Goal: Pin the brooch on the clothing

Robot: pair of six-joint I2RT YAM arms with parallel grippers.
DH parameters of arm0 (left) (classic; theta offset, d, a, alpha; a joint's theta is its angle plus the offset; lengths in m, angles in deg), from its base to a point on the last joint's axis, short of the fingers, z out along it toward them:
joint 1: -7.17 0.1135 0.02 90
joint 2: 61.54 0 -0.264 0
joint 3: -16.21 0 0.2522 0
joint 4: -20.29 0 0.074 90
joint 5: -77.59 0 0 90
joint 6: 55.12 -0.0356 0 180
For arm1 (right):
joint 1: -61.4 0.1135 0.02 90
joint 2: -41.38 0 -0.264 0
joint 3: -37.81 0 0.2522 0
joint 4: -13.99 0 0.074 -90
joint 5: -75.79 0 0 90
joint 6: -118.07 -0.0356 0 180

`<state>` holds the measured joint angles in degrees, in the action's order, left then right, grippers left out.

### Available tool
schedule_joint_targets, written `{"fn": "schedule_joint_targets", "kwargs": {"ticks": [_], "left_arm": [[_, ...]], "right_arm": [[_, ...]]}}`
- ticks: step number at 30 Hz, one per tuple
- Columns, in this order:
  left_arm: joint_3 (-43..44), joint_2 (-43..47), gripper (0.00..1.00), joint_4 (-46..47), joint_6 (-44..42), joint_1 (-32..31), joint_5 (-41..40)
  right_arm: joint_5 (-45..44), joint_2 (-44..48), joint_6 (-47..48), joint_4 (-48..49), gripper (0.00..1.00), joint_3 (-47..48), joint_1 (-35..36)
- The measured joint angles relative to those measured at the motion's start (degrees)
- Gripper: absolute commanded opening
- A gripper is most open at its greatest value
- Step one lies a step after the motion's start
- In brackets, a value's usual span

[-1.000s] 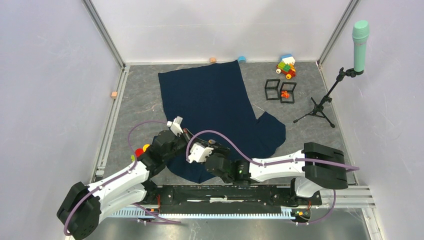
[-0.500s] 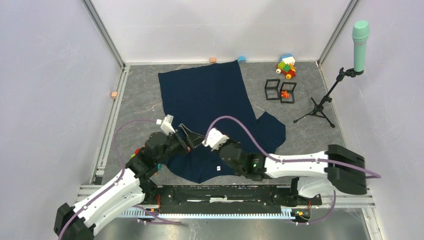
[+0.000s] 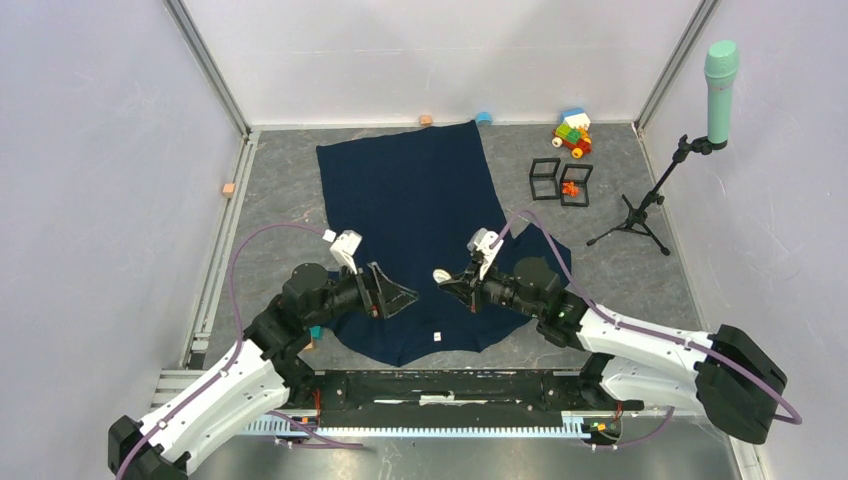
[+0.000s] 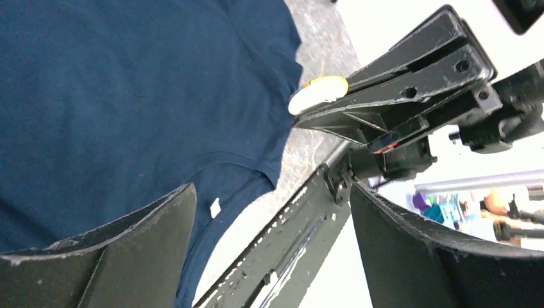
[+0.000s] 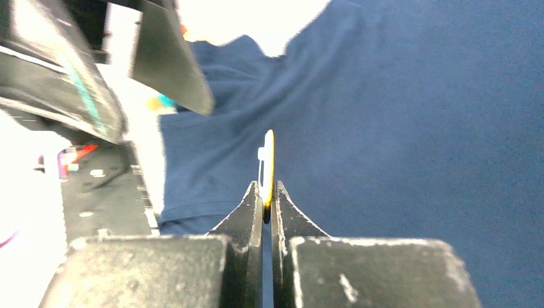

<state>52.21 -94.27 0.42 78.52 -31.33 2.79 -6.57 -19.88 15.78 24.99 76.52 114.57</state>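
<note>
I saw the mottled grey worktop (image 3: 280, 200) carrying the large dark navy-blue short-sleeved fabric shirt (image 3: 420, 190), which lay spread flat across its middle. Over the shirt's near part the left jaws stood wide apart, holding nothing. Facing them, the right jaws were closed tight on the edge of the small round white-and-yellow brooch (image 5: 268, 163), which they held above the shirt.
</note>
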Motion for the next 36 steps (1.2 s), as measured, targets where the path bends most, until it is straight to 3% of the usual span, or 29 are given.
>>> {"fn": "schedule_joint_targets", "kwargs": {"ticks": [6, 15, 24, 33, 36], "left_arm": [[-2.0, -2.2, 0.77, 10.7, -0.1, 0.0, 9.5], [-5.3, -3.1, 0.54, 25.7, 4.2, -1.2, 15.5], [-5.3, -3.0, 0.34, 28.8, 5.0, -1.9, 16.0], [-5.3, -5.1, 0.28, 30.5, 5.1, -2.5, 16.3], [-5.3, -5.6, 0.21, 31.1, 5.1, -2.7, 16.7]], "right_arm": [[12.8, 3.3, -6.6, 6.7, 0.00, -1.5, -0.9], [20.4, 4.1, -11.5, 12.5, 0.00, -1.5, -0.9], [24.0, 2.5, -14.1, 16.2, 0.00, -1.5, -0.9], [25.6, 1.3, -14.9, 16.7, 0.00, -1.5, -1.3], [26.0, 1.1, -14.9, 16.7, 0.00, -1.5, -1.4]]}}
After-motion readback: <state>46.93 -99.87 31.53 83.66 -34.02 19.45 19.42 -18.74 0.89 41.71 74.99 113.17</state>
